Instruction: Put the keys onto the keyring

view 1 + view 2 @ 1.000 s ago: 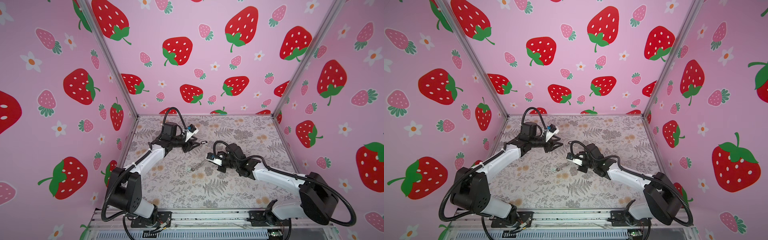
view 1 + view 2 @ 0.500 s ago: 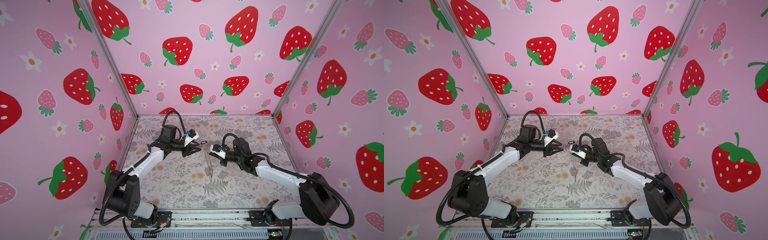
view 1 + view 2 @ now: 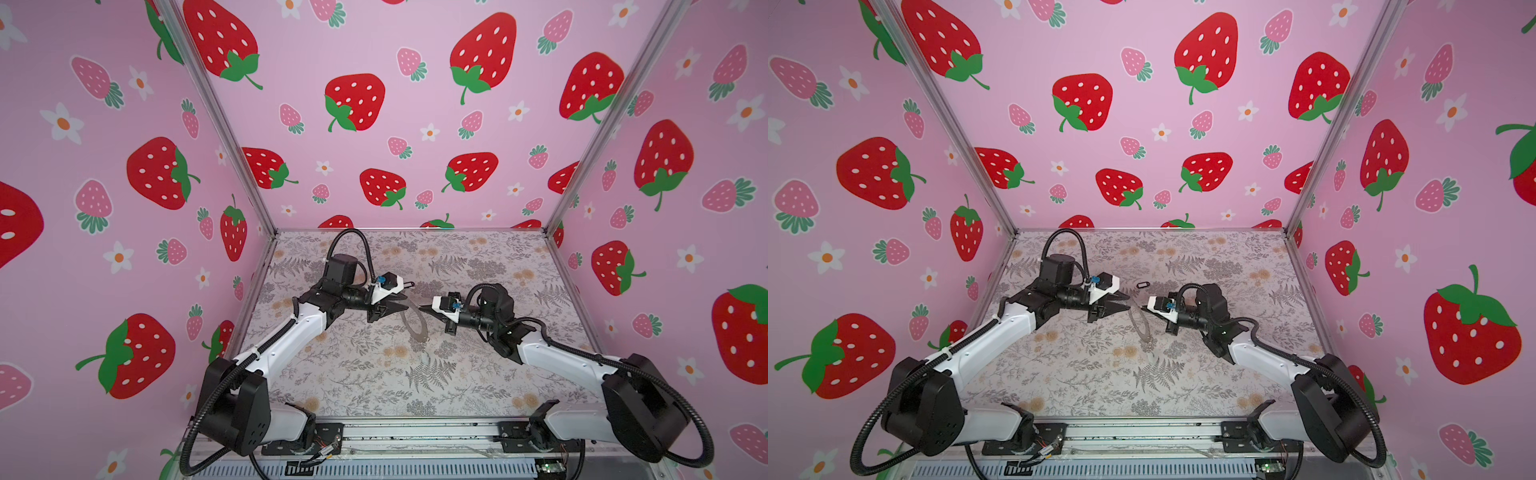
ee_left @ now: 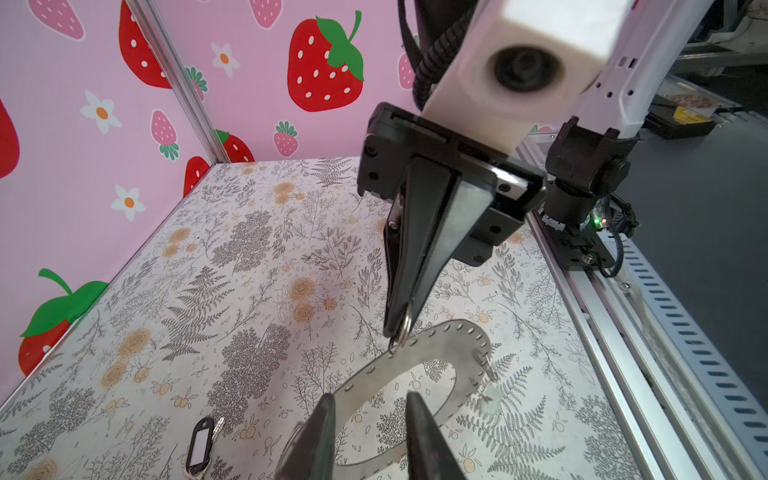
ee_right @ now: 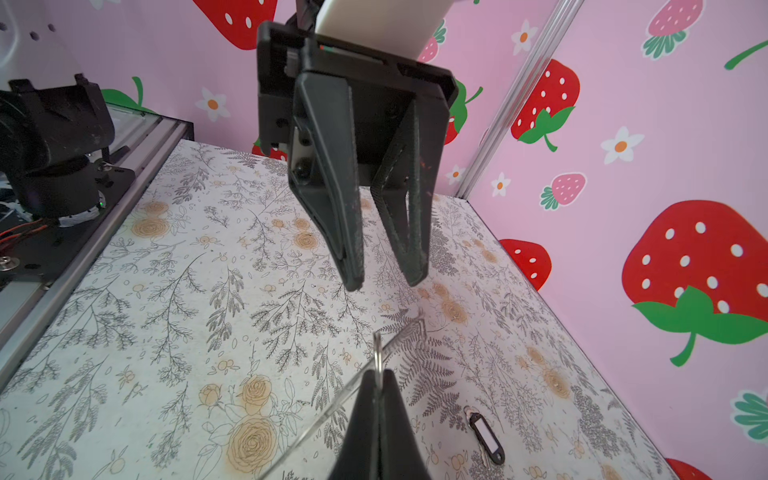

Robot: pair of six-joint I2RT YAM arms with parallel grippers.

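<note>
The keyring [image 4: 436, 347], a broad flat metal band with small holes round its rim, hangs tilted and clear of the surface [image 4: 232, 299], between the two arms. The right pincer [image 4: 397, 330] is pressed together on a small wire loop [image 4: 406, 322] at the rim and carries the whole keyring by it. The left pincer [image 4: 370, 397] faces it from the opposite side and stands spread. Its fingers [image 4: 328, 432] sit either side of the near stretch of the band, though whether they touch it cannot be told.

The key [image 3: 1143, 285], with its dark-rimmed white tag, lies flat on the surface, well apart from the keyring, toward the back wall [image 3: 1142, 187] and behind the gap between the two pincer tips. Its long axis runs across a top view, side to side. It lies about as far from one tip as from the other.

Since the right pincer is occupied, the left looks the likelier one to fetch the key, though its present aim seems to be the band. Any threading would turn on bringing the key's hole round to a wire loop on the hanging keyring.
</note>
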